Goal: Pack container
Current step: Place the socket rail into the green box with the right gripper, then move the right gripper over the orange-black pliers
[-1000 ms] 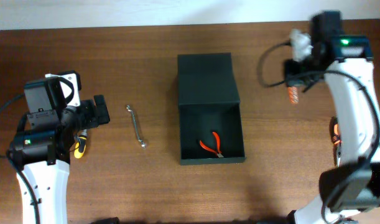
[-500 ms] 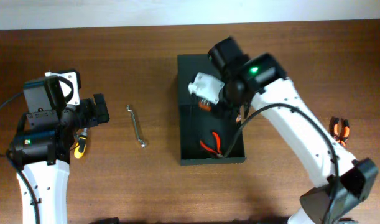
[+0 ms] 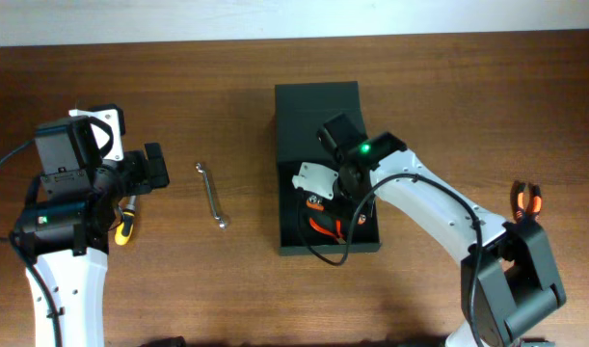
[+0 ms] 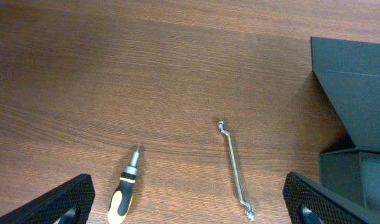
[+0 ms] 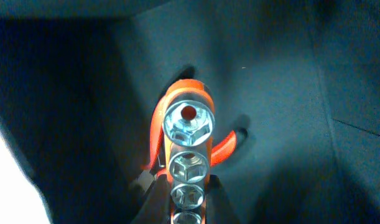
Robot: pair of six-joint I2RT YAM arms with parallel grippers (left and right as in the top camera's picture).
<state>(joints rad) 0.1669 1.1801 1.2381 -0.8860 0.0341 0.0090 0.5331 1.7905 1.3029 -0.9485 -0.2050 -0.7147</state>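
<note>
The right arm has swung in from the far side of the counter point(image 3: 448, 58), and the right jaws, clamped on a rail of sockets point(image 5: 188, 149), now sit low inside the open container point(image 3: 318, 116) mid-counter, just over the orange pliers point(image 5: 156, 130). A second tool looks nearly packed; the left jaws hang wide and empty near the wrench point(image 3: 211, 195).

Pliers point(image 5: 156, 138) half behind socket rail point(image 5: 188, 122)

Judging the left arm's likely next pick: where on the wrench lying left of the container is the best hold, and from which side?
The wrench lies flat on the table, slim, with bent ends. It is probably best taken at the middle of its straight shank, from directly above, closing across its width.
</note>
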